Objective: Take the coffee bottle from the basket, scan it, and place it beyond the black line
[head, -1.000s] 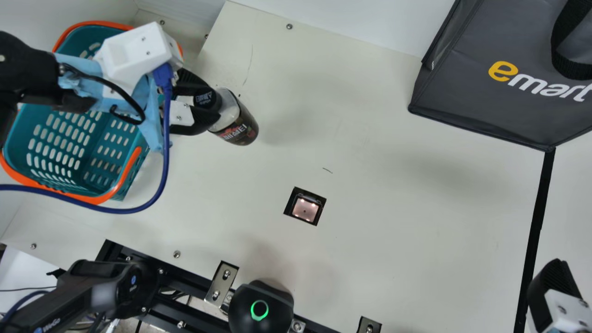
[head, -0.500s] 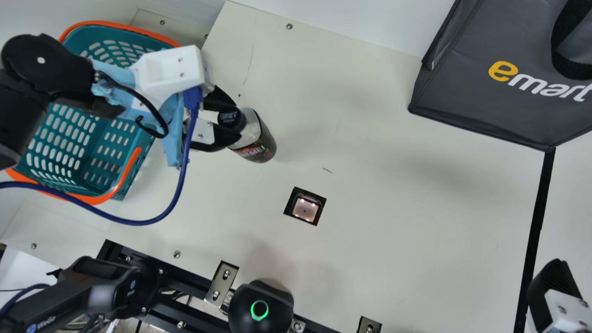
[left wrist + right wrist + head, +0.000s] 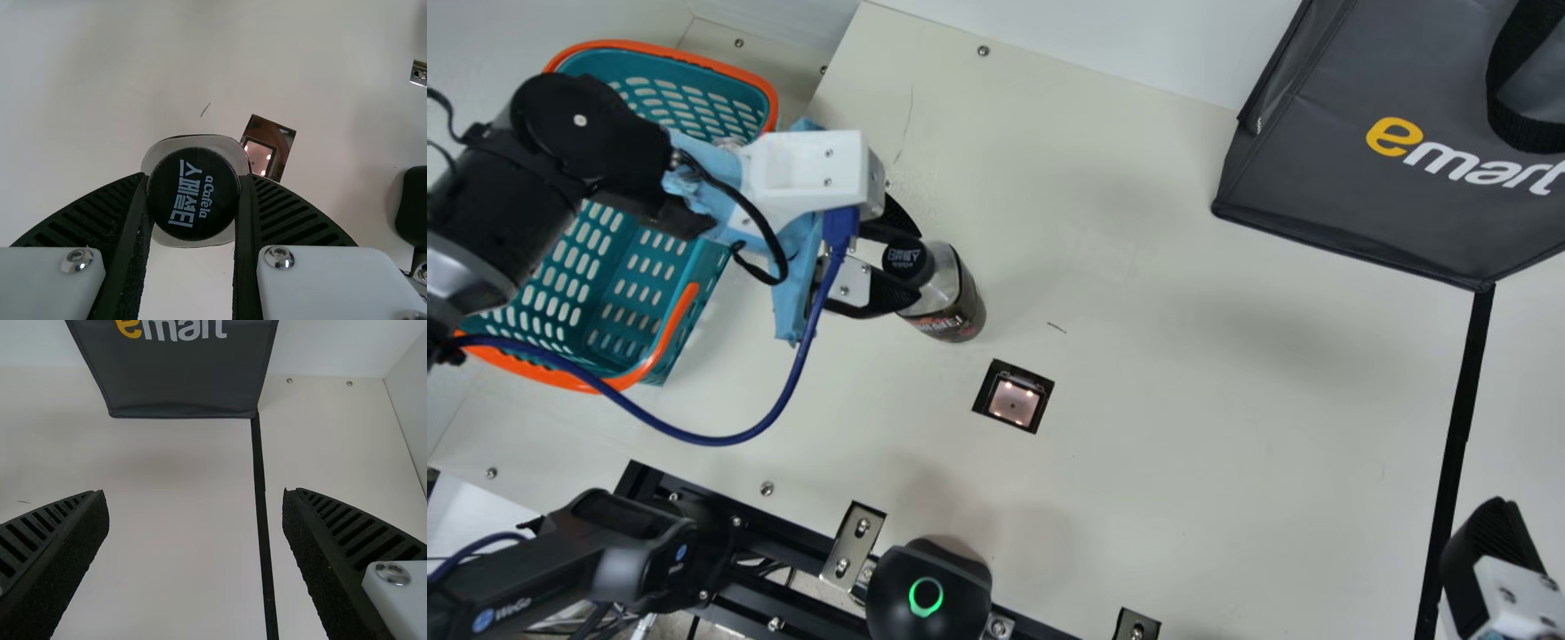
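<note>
In the main view my left gripper [image 3: 907, 262] is shut on the black cap of the coffee bottle [image 3: 951, 311], a dark-labelled bottle just up and left of the scanner window [image 3: 1015, 402]. The left wrist view has the cap [image 3: 193, 193] between the ribbed fingers of the left gripper [image 3: 193, 190]. The teal basket [image 3: 694, 98] with orange rim is behind the left arm. At the main view's lower right is part of my right gripper [image 3: 1494, 569], beside the black line [image 3: 1458, 427]. In its wrist view the right gripper [image 3: 197, 497] stands wide open, fingers either side of the line.
A dark grey bag [image 3: 1387, 204] stands at the table's upper right, where the black line begins. A black device with a green ring [image 3: 926, 596] sits at the near edge beside metal brackets [image 3: 854, 544]. A blue cable [image 3: 720, 439] loops from the left arm.
My left gripper has carried the bottle right and down in the main view, away from the basket and closer to the scanner window. The right gripper has kept still.
</note>
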Action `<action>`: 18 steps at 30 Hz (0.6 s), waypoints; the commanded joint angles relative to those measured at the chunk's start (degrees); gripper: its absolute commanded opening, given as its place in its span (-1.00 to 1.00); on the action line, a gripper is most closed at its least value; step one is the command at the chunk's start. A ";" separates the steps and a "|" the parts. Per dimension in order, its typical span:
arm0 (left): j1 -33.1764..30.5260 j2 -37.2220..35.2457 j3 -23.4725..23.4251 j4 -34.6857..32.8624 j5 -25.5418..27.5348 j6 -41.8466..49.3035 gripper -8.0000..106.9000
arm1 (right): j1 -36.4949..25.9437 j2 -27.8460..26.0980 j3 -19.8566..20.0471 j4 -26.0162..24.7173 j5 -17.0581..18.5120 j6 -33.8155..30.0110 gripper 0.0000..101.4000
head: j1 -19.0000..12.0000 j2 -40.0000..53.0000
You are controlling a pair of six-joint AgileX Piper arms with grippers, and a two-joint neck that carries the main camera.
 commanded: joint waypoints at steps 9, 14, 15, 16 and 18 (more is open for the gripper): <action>-0.96 1.72 0.08 0.08 -0.03 4.69 -0.68 | 0.00 0.00 0.00 0.00 0.00 0.00 0.79 | -1.57 0.14; -1.31 2.24 -0.12 0.43 -0.03 6.58 -0.68 | 0.00 0.00 0.00 0.00 0.00 0.00 0.79 | -1.57 0.14; -1.33 2.31 -0.11 0.50 -0.03 6.99 -0.68 | 0.00 0.00 0.00 0.00 0.00 0.00 0.79 | -1.57 0.14; -1.42 2.33 -0.14 0.58 -0.03 7.25 -0.68 | 0.00 0.00 0.00 0.00 0.00 0.00 0.79 | -1.57 0.14; -1.65 2.30 -0.14 0.71 -0.03 7.65 -0.68 | 0.00 0.00 0.00 0.00 0.00 0.00 0.79 | -1.57 0.14</action>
